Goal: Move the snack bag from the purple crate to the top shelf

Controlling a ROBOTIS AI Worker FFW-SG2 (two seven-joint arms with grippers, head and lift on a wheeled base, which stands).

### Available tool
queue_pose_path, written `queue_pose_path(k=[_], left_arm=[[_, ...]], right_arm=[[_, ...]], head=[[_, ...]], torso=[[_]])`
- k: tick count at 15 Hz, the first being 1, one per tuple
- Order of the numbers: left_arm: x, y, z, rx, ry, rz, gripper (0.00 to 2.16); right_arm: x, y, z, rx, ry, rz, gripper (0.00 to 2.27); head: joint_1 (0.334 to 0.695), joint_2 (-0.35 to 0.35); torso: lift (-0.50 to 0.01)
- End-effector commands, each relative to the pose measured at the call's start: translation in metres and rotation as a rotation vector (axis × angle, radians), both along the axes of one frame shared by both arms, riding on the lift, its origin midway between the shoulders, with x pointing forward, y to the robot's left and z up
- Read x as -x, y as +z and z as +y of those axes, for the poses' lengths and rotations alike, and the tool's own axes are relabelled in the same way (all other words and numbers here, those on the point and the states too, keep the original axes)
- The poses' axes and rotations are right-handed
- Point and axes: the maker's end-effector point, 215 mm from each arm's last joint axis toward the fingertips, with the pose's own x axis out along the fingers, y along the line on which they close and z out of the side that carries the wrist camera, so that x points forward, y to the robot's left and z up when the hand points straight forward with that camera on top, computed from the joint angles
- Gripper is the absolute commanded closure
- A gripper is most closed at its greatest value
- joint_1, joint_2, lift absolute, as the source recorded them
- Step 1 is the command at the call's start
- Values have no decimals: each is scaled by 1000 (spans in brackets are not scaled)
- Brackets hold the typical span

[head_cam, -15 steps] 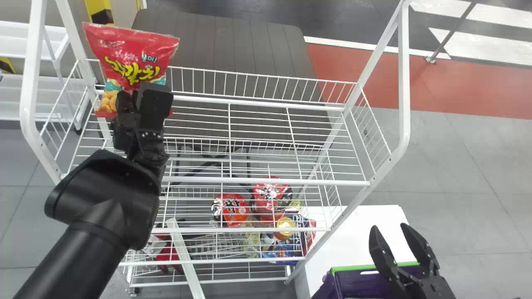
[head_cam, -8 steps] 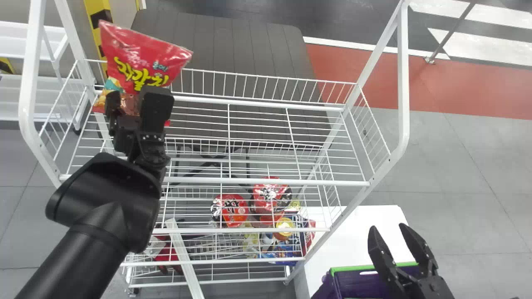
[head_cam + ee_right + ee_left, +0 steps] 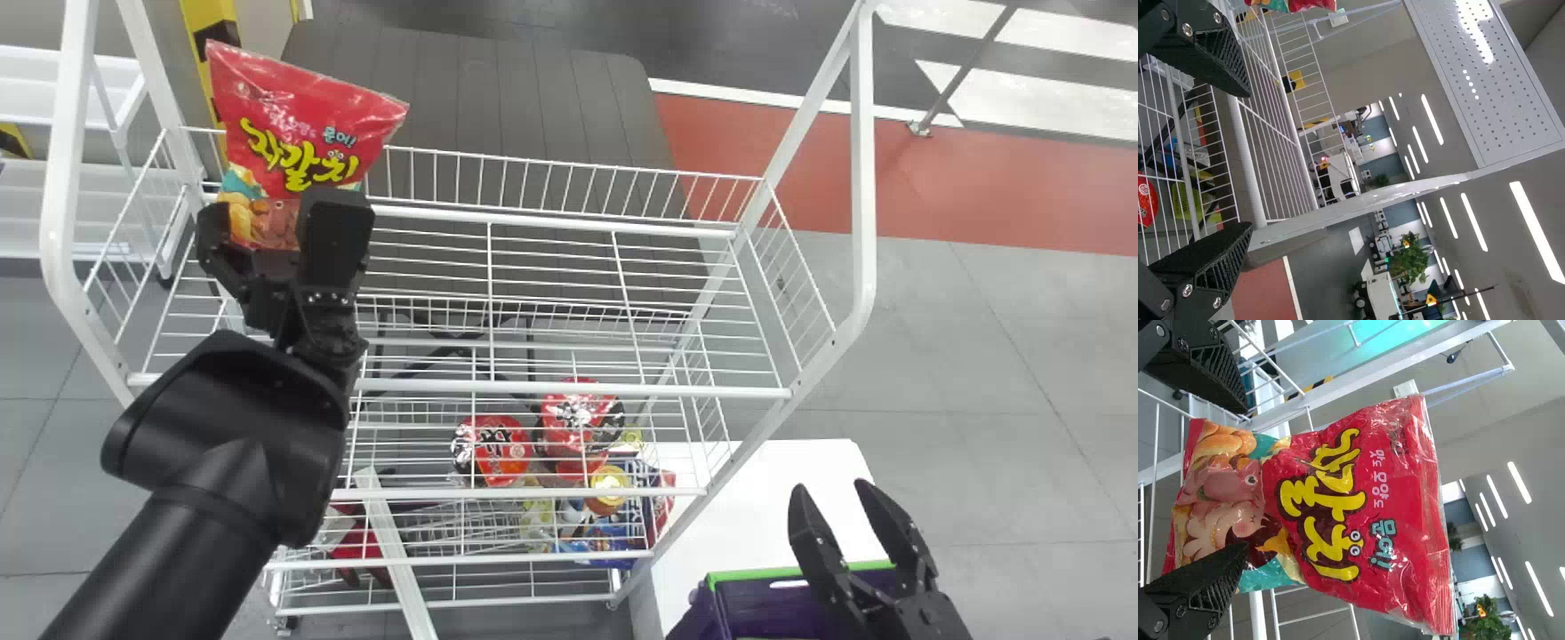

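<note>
We find the bag [image 3: 302, 124] upright, slightly tilted, at the left rear corner of the top shelf [image 3: 569, 388], its lower part between the fingers of the left gripper [image 3: 274, 209]. Those fingers are spread, with visible room beside the bag, so we judge the step in hand to be the release. Whether the bag's base bears on the wires, we cannot tell. The next move, in our judgement, calls for drawing the left gripper straight back toward the front edge, both fingers kept wide, lest one catch the bag and tip it. Farther out, below the top shelf, we note red packs [image 3: 492, 449]; beyond the right front corner lie the table [image 3: 756, 507] and, on it, the crate [image 3: 800, 613], with the right gripper [image 3: 830, 487] above, its fingers likewise spread. Comparing views, we read in the left wrist view the pictured lower front of the bag [image 3: 1225, 493], which the left gripper partly covers in the head view. The head view supplies the crate, absent from the left wrist view; the right wrist view adds a perforated panel [image 3: 1485, 73], absent from the head view.
</note>
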Motion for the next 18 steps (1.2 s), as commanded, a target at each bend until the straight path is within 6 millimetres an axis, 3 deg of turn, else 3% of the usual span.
queue_pose_path(k=[1,6,12,16,18], left_arm=[[10,-1,-10,9,-15,-1,103],[38,17,-29,16,-50,-15,103],[97,49,-54,80,-116,-34,100],[120,47,-40,100,-164,-2,90],[123,38,-15,114,-164,15,80]], right_arm=[[0,0,-1,1,-3,0,130],[-1,0,-3,1,-6,-1,130],[0,3,-7,-6,-10,-8,130],[-3,-5,-5,-69,7,30,127],[-4,7,5,-67,39,-1,124]], head=[[695,-219],[695,-251],[695,-305],[695,-329],[695,-324]], torso=[[1],[1],[1],[1],[1]])
